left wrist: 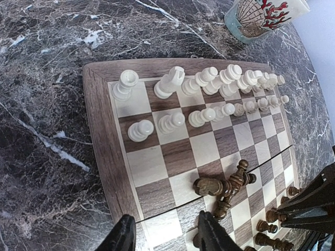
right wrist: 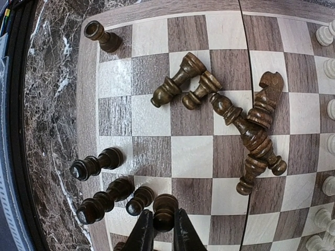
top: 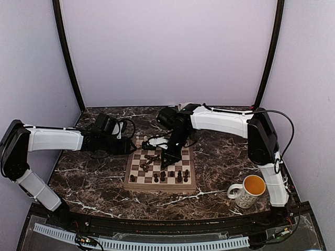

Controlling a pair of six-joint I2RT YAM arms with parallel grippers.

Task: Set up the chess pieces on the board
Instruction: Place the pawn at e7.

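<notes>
The dark pawn (right wrist: 164,208), pinched in the right claw (right wrist: 164,226), is on the side of the board (top: 157,187) that faces the near edge of the table (top: 220,157); the board lies mid-table. I'd lower it straight onto its square, clear of the neighbouring pawn (right wrist: 137,201) just beside it, before letting go. The left claw (left wrist: 166,232) hovers open.

1. I take this for a lab robot cell: plain pale panels (top: 167,52) and black posts (top: 68,57) box in the marble tabletop (top: 220,162) on 3 sides.
2. A slotted cable duct (top: 157,244) and exposed wiring (top: 86,241) run along my near edge.
</notes>
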